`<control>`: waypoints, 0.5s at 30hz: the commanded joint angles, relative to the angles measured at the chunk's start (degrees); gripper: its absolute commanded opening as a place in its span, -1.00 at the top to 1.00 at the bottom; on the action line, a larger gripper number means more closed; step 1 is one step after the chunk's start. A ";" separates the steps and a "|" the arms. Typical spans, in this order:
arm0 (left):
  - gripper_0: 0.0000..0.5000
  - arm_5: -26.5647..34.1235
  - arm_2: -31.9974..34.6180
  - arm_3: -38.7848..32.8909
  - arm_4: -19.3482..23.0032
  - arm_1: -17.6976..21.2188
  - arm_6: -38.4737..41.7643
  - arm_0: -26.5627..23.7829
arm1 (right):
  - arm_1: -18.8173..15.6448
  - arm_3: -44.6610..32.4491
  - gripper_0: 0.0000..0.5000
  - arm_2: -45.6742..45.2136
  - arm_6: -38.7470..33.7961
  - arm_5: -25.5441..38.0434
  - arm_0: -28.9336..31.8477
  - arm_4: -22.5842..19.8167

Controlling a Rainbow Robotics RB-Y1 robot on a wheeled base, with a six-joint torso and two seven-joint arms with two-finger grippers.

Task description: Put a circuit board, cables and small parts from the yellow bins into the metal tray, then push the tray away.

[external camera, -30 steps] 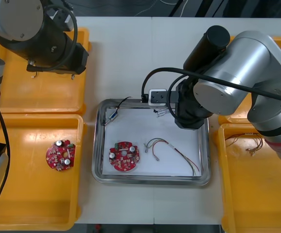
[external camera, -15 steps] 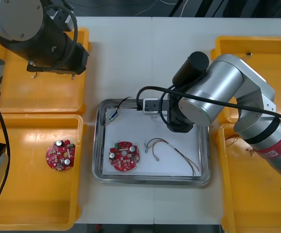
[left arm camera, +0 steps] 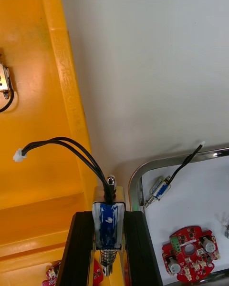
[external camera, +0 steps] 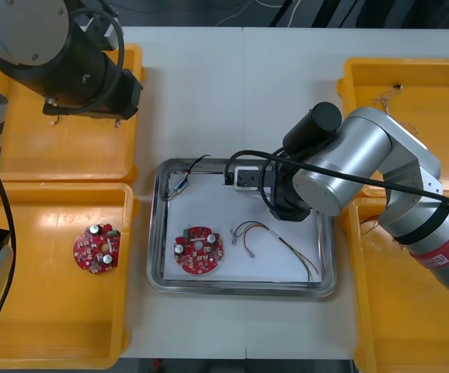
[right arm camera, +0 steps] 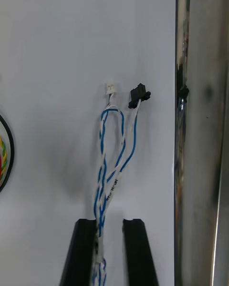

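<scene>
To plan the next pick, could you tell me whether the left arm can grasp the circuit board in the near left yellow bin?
Probably not: the circuit board lies uncovered, but the left gripper is shut on a small metal part and must release it first.

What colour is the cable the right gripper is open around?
Twisted blue and white cable; clearest in right wrist view.

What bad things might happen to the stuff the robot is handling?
1. The right gripper is open around the blue and white cable right beside the wall of the tray. Left there, the cable may drape over that wall.
2. The left gripper grips a metal part over the rim of the bin. Its loose black cable might snag there, or the part could drop outside the tray.
</scene>
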 commanded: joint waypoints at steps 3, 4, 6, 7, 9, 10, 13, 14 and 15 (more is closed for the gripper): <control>1.00 0.39 1.08 -2.31 0.60 -0.81 3.51 0.26 | -1.07 -0.91 -1.00 0.94 0.80 -1.66 0.87 0.28; 1.00 0.39 1.08 -2.31 0.60 -0.81 3.51 0.26 | -1.07 -0.91 -1.00 0.85 0.88 -1.84 0.87 0.36; 1.00 0.39 1.08 -2.31 0.69 -0.73 3.42 0.26 | -1.07 -1.18 -1.00 0.76 0.80 -2.01 0.87 0.36; 1.00 0.39 1.08 -2.31 0.69 -0.81 3.51 0.26 | -1.07 -1.27 -1.00 0.76 0.80 -2.01 0.87 0.28; 1.00 0.39 1.08 -2.31 0.69 -0.81 3.51 0.26 | -1.07 -1.53 -1.00 0.59 0.71 -1.93 0.87 0.19; 1.00 0.39 1.08 -2.31 0.69 -0.81 3.51 0.26 | -1.16 -1.88 -1.00 0.32 0.62 -1.93 0.87 0.10; 1.00 0.39 1.08 -2.31 0.77 -0.81 3.60 0.26 | -1.07 -3.29 -1.00 -0.47 0.53 -0.96 0.87 0.01; 1.00 0.39 1.08 -2.31 0.77 -0.81 3.60 0.26 | -1.07 -3.64 -1.00 -0.73 0.44 -0.52 0.87 0.10; 1.00 0.39 1.08 -2.31 0.77 -0.81 3.60 0.26 | -0.90 -4.43 -1.00 -1.43 0.36 0.36 0.78 0.01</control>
